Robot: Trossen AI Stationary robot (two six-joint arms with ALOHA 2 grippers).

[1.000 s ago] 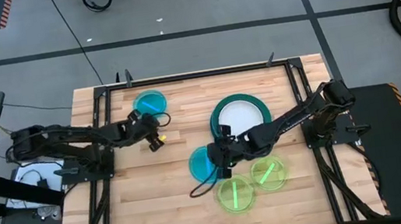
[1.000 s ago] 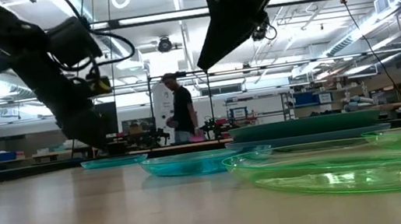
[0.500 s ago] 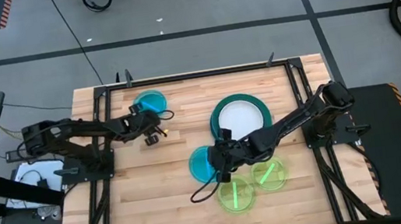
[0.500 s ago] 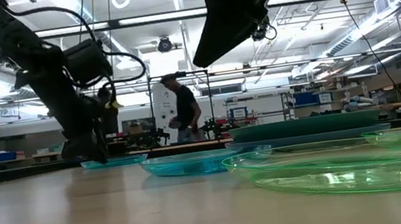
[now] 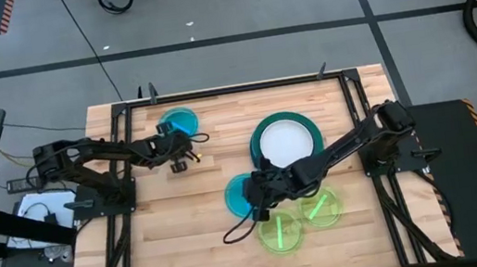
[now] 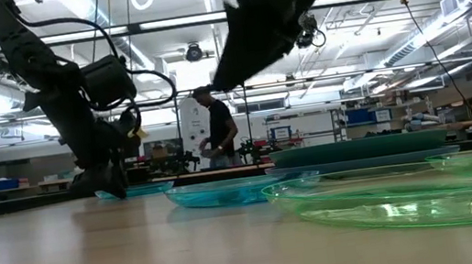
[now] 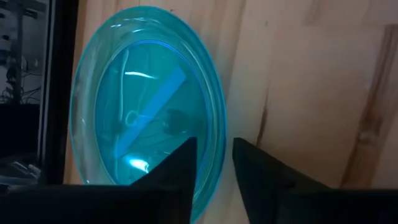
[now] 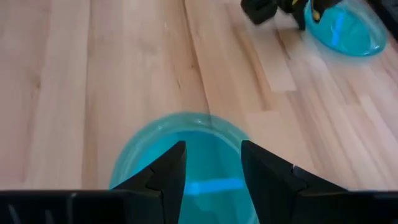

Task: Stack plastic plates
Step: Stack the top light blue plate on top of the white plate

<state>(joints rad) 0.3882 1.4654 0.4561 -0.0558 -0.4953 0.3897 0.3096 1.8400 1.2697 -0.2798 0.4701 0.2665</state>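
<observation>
A small translucent cyan plate lies flat near the table's far-left part. My left gripper is low at its near rim, open, with one finger over the plate's inside and one outside. A second cyan plate lies mid-table. My right gripper hovers open above it, well clear in the low view. A white plate sits on the large teal plate. Two neon-green plates lie flat toward the near edge. A blue plate shows under the large teal plate. Black plates are out of sight. My left gripper has its fingers on either side of the far cyan plate's near rim, coming in low from the table's left side. The plate lies flat on the table. I cannot tell whether a finger touches the rim.
A black frame runs round the wooden table top. Bare wood lies between the two cyan plates and along the near-left part. A cable trails from the right arm over the table. A person stands far back in the room.
My left gripper has come down to table height and moved toward the far cyan plate's rim. My right gripper has shifted a little toward the table's near-left, over the middle cyan plate. No plate has moved.
</observation>
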